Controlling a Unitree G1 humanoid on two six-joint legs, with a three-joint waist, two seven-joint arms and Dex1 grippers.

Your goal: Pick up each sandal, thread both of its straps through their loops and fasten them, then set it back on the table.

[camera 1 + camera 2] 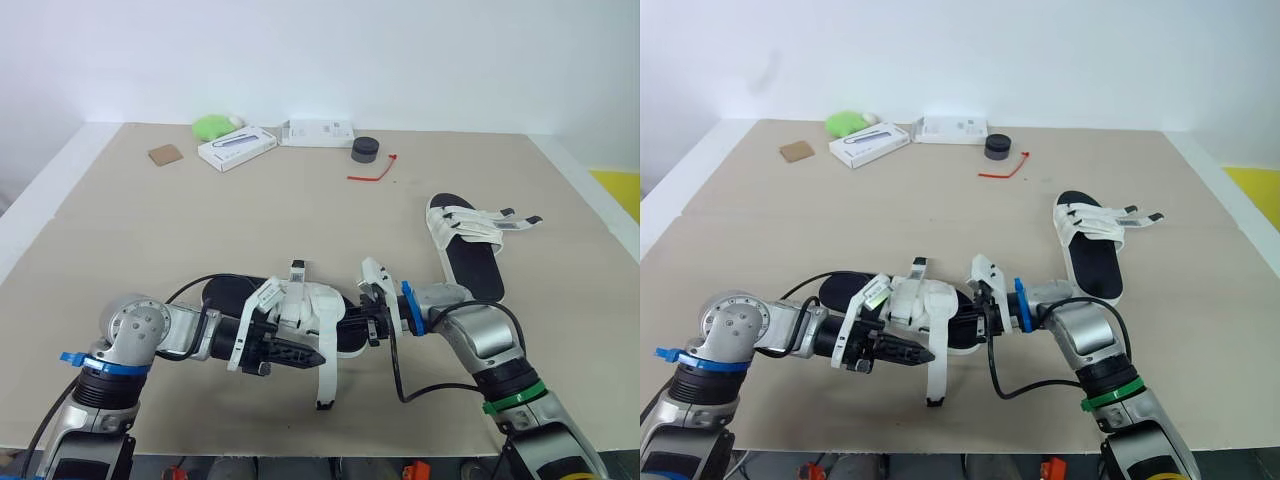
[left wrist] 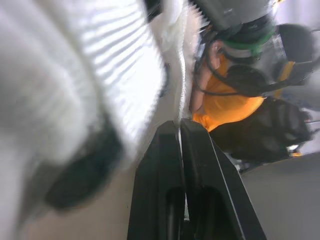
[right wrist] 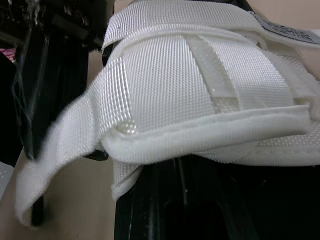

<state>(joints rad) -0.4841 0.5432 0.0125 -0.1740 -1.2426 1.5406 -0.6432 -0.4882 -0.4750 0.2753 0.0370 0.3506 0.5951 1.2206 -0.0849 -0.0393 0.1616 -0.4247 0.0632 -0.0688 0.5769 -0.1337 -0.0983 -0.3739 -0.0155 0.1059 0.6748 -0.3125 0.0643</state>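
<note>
A black-soled sandal with white straps (image 1: 310, 305) rests on the table, between both grippers. My left gripper (image 1: 316, 357) is shut on the sandal's loose white strap (image 1: 328, 378), whose end hangs down toward the table. In the left wrist view the strap's thin edge (image 2: 181, 95) runs into the closed fingers (image 2: 165, 165). From the right, my right gripper (image 1: 369, 328) is shut above the sandal's footbed, its tips at the woven white upper (image 3: 200, 95). The second sandal (image 1: 466, 243) lies flat at the right, its strap ends loose.
Along the far edge lie a green object (image 1: 213, 126), two white boxes (image 1: 237, 148) (image 1: 320, 132), a brown square (image 1: 165, 154), a black round cap (image 1: 365, 150) and a red tie (image 1: 373, 172). The table's front edge (image 1: 300, 445) is well clear of the grippers.
</note>
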